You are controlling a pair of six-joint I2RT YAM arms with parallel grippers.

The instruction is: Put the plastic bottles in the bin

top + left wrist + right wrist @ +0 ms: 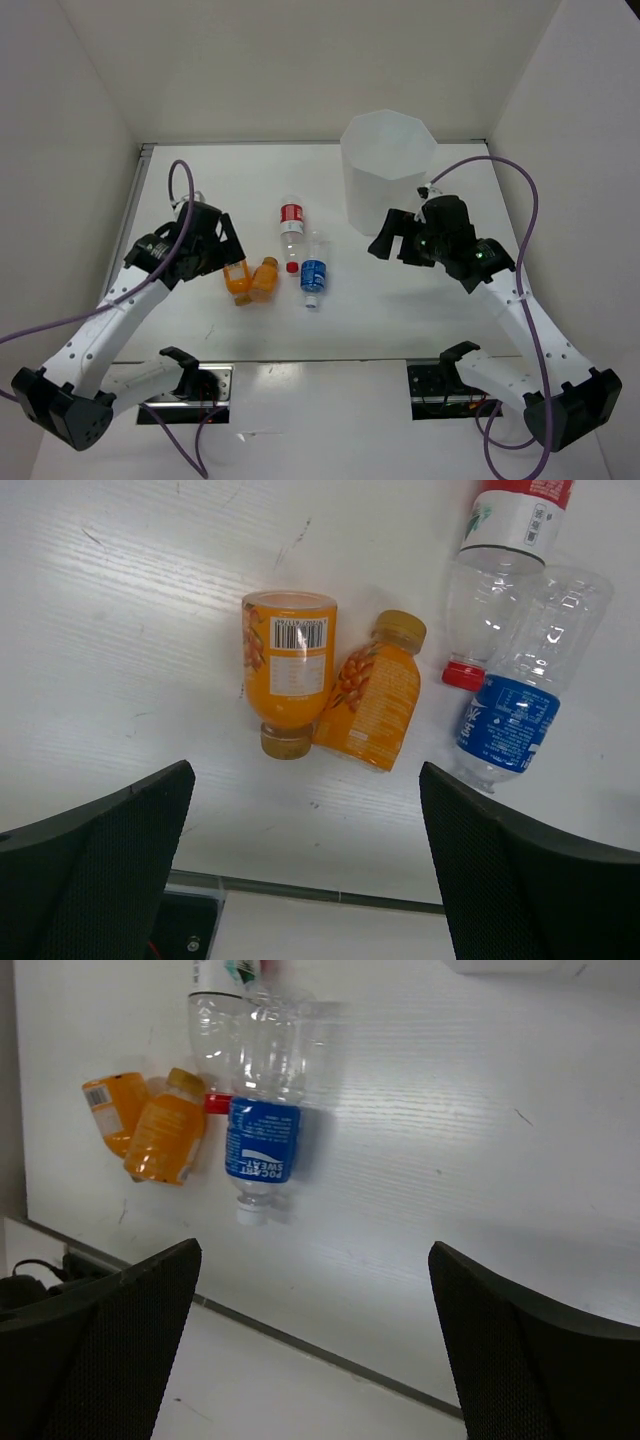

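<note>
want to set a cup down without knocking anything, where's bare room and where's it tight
Bare: the stretch between the blue-label bottle and the right gripper, in front of the bin; the near strip below the bottles. Crowded: middle-left, where the orange bottles and the red-label bottle bunch up by the left gripper.

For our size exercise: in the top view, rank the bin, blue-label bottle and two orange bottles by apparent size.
Largest: bin.
Next: blue-label bottle.
Smallest: left orange bottle and right orange bottle, alike, so unranked.
</note>
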